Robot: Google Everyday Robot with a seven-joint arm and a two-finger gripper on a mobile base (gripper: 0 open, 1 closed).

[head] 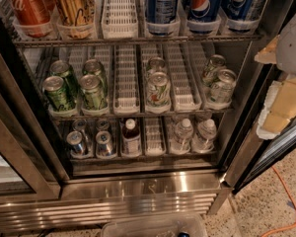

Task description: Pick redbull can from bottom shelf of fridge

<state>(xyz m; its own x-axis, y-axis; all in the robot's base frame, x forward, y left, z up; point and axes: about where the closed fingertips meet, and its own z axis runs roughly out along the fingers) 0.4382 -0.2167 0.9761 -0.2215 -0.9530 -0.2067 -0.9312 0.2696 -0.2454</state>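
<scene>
Nearest, at the bottom edge: a clear plastic bin, only its top rim in frame, contents unreadable.

Right edge, close to the camera: the gripper, pale beige and white and partly cut off by the frame. It hangs outside the fridge, level with the middle rack and well apart from every can. Nothing is seen in it. It is spread fully open.

An orange cable runs over the speckled floor and out at the lower right corner.

On the fridge, the louvred steel base sits low and the steel lip above it.

The bottom shelf has white lane trays. A redbull can stands upright at the front of the far-left lane, with a second just beside it to the right. Two more stand behind, only their tops showing. Next lane right holds a dark bottle with a white cap, then comes a bare tray, then two clear bottles.

The middle rack has green cans on the left, paler ones centre and right.

The top rack holds a red can, a gold can and Pepsi cans, all cropped at the top edge.
</scene>
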